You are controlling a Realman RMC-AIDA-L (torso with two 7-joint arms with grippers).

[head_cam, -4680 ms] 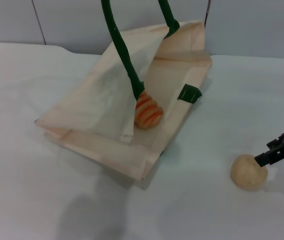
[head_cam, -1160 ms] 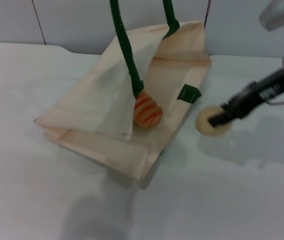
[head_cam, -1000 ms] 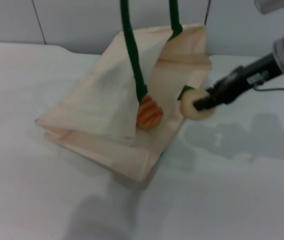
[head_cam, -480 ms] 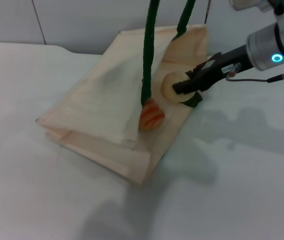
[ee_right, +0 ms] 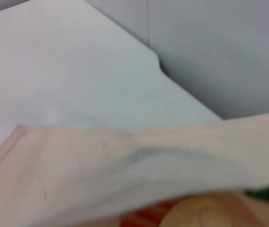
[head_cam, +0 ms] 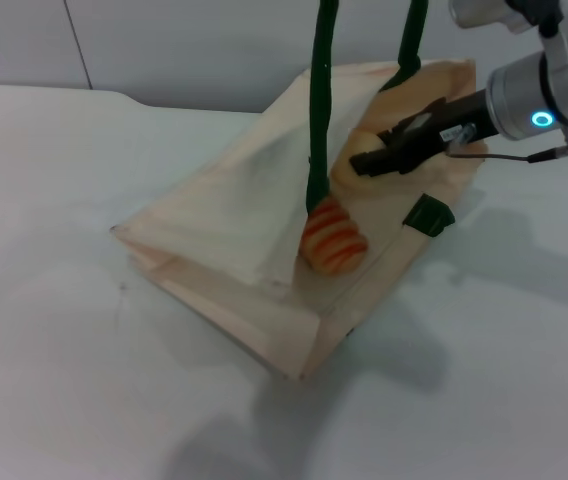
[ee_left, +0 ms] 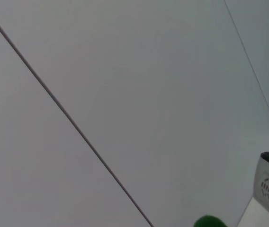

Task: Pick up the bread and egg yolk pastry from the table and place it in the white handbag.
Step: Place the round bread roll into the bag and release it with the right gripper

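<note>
The white handbag (head_cam: 224,235) lies on its side on the table, mouth facing right. Its two dark green handles (head_cam: 319,110) rise taut out of the top of the head view. The bread (head_cam: 334,238), orange and cream striped, rests inside the mouth by one handle's base. My right gripper (head_cam: 366,163) reaches into the opening from the right, shut on the egg yolk pastry (head_cam: 345,170), a pale tan ball held above the bread. The right wrist view shows the bag's upper flap (ee_right: 125,161), with the pastry (ee_right: 201,215) and the bread (ee_right: 144,218) below it. My left gripper is out of view.
The white table (head_cam: 54,330) spreads to the left and in front of the bag. A grey wall (head_cam: 164,40) runs behind it. The left wrist view shows that wall, a bit of green handle (ee_left: 209,221), a grey device part and a strip of the table.
My right gripper lifted the pastry off the table at the right and carried it left into the bag's mouth. The handles and bag shifted right.
</note>
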